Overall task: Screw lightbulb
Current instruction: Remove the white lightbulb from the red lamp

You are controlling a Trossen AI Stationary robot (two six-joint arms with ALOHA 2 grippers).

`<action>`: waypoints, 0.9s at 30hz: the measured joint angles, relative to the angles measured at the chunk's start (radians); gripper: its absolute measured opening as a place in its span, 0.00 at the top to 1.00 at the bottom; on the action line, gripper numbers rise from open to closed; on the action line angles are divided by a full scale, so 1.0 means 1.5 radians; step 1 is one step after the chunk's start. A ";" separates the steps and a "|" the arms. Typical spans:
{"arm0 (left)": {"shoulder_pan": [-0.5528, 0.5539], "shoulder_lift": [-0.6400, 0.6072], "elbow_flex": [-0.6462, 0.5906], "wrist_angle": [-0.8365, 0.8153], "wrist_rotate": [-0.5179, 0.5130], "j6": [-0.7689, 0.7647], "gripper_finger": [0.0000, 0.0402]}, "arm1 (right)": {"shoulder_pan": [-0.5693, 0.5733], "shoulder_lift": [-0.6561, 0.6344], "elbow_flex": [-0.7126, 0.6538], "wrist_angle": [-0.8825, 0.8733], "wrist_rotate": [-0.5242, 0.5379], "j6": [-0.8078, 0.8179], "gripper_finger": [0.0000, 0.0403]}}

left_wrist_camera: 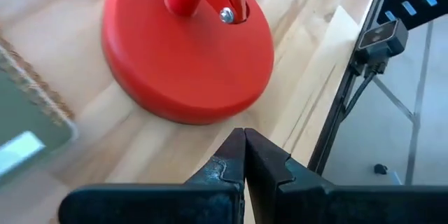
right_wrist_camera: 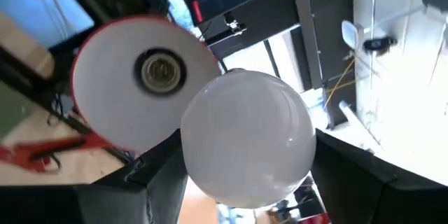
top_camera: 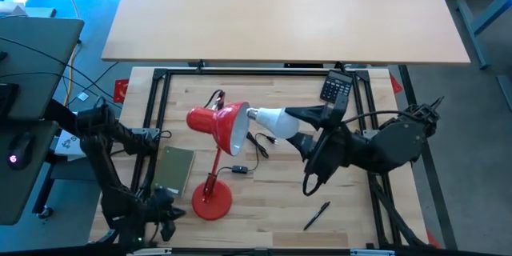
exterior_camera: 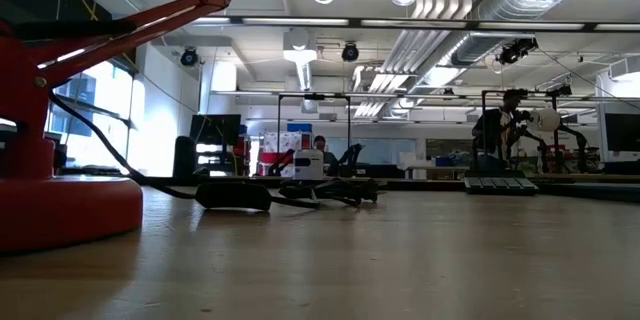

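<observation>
Near the front edge of the pale wooden worktop (top_camera: 264, 196), towards its left corner, the left gripper (left_wrist_camera: 243, 155) moves with its dark fingers pressed flat together, grasping nothing. Just ahead of it sits the round, glossy red base (top_camera: 212, 200) of the desk lamp, a smooth shallow disc with a silver screw head showing at the foot of its red stem. A dull green, flat rectangular book (top_camera: 174, 171) lies beside that base, towards the left edge. A slim black pen (top_camera: 316, 215) lies towards the front right corner.

Mid-worktop, the lamp's red conical shade (top_camera: 224, 124) faces sideways, its white inner surface ringing a brass-coloured threaded socket (right_wrist_camera: 162, 71). The right gripper (top_camera: 298, 129) clasps the lightbulb (top_camera: 272, 120), a smooth matte white globe tapering to a narrower neck, with a dark finger on each side of it. The bulb hangs in the air just beside the shade's open mouth, neck towards the socket; whether it touches cannot be told.

A thin black cable with an inline switch (top_camera: 240, 169) trails across the wood. Near the back right corner lies a black calculator (top_camera: 336, 89) with rows of small keys; nothing on it can be read.
</observation>
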 joint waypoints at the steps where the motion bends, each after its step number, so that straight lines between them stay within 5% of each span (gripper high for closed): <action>1: -0.004 -0.009 0.000 -0.012 0.000 0.000 1.00 | 0.000 0.000 0.000 0.007 0.000 0.016 0.37; 7: -0.012 -0.050 0.000 -0.088 -0.008 -0.002 1.00 | 0.001 -0.012 0.000 0.029 -0.012 0.225 0.37; 15: -0.016 -0.055 0.000 -0.059 -0.024 -0.019 1.00 | -0.014 -0.085 0.000 -0.133 -0.111 0.718 0.37; 21: -0.027 -0.055 0.000 0.032 -0.108 -0.019 1.00 | -0.072 -0.113 0.000 -0.204 -0.339 0.819 0.37; 27: -0.022 -0.064 0.000 0.108 -0.294 -0.014 1.00 | -0.116 -0.122 0.000 -0.269 -0.374 0.857 0.37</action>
